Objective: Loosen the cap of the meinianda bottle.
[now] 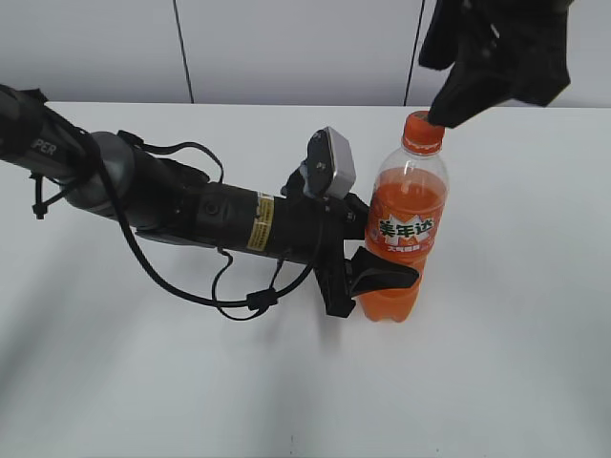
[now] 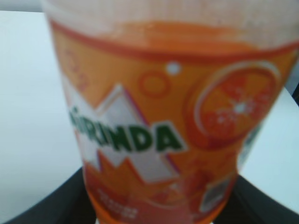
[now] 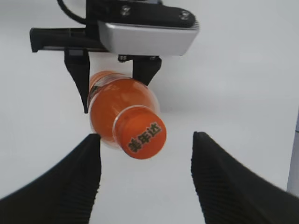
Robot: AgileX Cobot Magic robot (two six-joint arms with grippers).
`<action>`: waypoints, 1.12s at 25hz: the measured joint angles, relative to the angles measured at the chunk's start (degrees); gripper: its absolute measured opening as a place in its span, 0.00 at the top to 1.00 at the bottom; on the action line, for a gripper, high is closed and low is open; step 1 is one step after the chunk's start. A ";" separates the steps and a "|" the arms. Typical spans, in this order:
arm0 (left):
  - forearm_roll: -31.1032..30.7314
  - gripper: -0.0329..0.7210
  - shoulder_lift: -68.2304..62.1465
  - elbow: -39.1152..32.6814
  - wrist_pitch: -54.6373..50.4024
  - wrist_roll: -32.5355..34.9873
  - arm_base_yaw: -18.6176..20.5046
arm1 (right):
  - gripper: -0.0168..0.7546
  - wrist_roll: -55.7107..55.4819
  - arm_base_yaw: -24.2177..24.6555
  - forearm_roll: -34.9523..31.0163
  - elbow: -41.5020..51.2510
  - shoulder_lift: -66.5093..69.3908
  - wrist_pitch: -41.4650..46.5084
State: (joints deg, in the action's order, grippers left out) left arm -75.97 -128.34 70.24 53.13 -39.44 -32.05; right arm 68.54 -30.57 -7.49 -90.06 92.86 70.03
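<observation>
On my exterior feed, the meinianda bottle (image 1: 405, 229) stands upright on the white table (image 1: 506, 363), right of centre. My left gripper (image 1: 368, 277) clamps its lower body from the left. My right gripper (image 1: 449, 113) hangs at the cap (image 1: 423, 131) from the far right; I cannot tell from here whether it touches.

Left wrist: the label (image 2: 163, 135) fills the frame, blurred.

Right wrist: both fingers (image 3: 70, 182) spread wide, holding nothing, with the cap (image 3: 141, 135) between and below them.
</observation>
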 joint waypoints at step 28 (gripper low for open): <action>0.00 0.41 0.00 0.00 0.00 -0.13 0.00 | 0.38 -82.46 0.00 0.23 -1.80 1.09 0.02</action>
State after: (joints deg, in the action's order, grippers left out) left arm -75.97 -128.34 70.24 53.13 -39.57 -32.05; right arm -13.92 -30.57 -7.26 -91.86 93.95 70.05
